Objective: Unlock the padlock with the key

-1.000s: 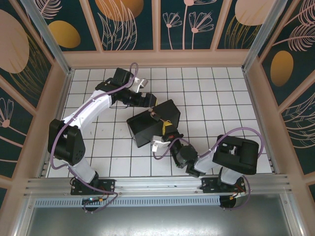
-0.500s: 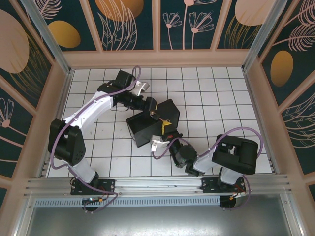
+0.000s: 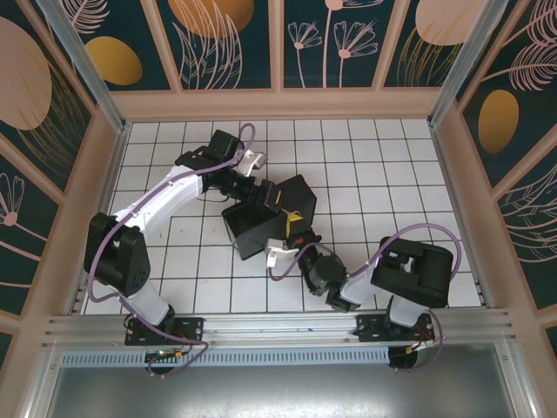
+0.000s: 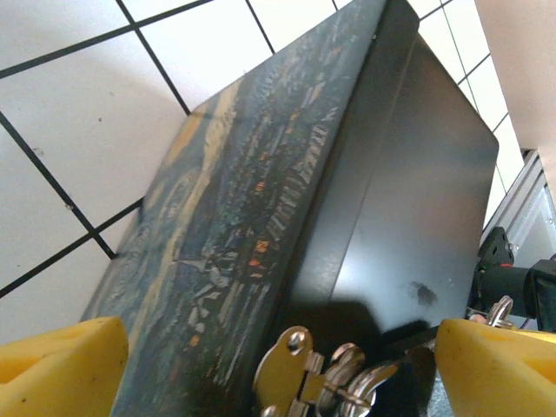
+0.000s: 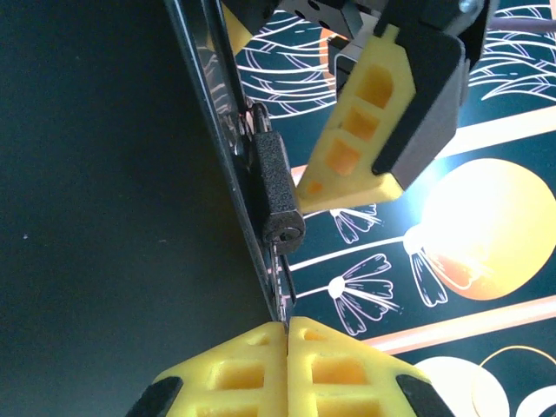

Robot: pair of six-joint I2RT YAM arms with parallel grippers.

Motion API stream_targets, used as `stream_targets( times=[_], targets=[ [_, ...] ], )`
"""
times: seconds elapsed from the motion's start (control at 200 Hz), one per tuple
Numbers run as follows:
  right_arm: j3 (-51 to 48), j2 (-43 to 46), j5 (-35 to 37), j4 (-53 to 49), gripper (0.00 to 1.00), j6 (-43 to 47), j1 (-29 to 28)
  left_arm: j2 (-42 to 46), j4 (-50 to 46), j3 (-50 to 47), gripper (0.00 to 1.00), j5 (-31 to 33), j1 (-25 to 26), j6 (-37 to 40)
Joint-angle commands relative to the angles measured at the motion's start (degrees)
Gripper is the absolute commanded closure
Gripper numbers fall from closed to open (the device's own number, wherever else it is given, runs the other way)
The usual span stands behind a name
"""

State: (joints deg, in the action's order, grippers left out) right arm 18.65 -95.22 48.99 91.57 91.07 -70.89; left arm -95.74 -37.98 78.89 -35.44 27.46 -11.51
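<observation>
1. Right gripper (image 5: 287, 334) closed on the key (image 5: 279, 274). The key's blade runs up to the keyway end of the padlock (image 5: 274, 178); how deep it sits I cannot tell.
2. Padlock hangs from the hasp (image 4: 282, 369) on the black box (image 4: 261, 200), which lies on the desk (image 3: 365, 174).
3. Left gripper (image 4: 278, 356) wide open, fingers either side of the hasp, holding nothing.
4. Risk: with the padlock unbraced, a turn of the key may swing the whole body round instead of the cylinder.
5. Risk: the thin key, pinched at the fingertips, may twist or slip; an off-axis push could shift the box.
</observation>
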Motion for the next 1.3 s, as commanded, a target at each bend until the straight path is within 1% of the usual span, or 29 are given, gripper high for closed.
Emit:
stream_targets(
  times=[0.0, 0.095, 0.25, 0.37, 0.56, 0.716, 0.986, 1.296],
  targets=[
    [1.3, -1.5, -1.8, 6.4, 1.0, 0.6, 0.4, 0.5, -1.3, -1.1, 0.09, 0.5, 0.4, 1.8],
    [1.7, -1.2, -2.0, 6.5, 1.0, 0.2, 0.5, 0.2, -1.5, -1.2, 0.09, 1.2, 0.4, 1.8],
    [1.5, -0.6, -2.8, 6.5, 1.0, 2.1, 0.8, 0.2, -1.6, -1.2, 0.11, 1.3, 0.4, 1.9],
    [1.3, -0.3, -3.2, 6.6, 1.0, 5.4, 0.9, 0.1, -1.9, -1.3, 0.11, 1.6, 0.4, 2.1],
    [-0.7, 3.3, -2.7, 6.4, 1.0, 9.5, 0.8, -0.4, -1.8, -0.8, 0.12, 1.9, 0.4, 2.0],
    [-0.5, 4.1, -3.7, 6.2, 1.0, 10.2, 1.3, -0.1, -1.7, -0.9, 0.12, 1.9, 0.4, 1.9],
    [-2.2, 4.8, -4.6, 4.9, 1.0, 7.7, 1.9, -0.5, -1.8, -0.2, 0.12, 1.4, 0.4, 1.8],
    [-0.4, 2.2, -5.7, 5.5, 1.0, 5.6, 2.5, -0.2, -1.5, -0.8, 0.12, 1.2, 0.4, 1.3]
  ],
)
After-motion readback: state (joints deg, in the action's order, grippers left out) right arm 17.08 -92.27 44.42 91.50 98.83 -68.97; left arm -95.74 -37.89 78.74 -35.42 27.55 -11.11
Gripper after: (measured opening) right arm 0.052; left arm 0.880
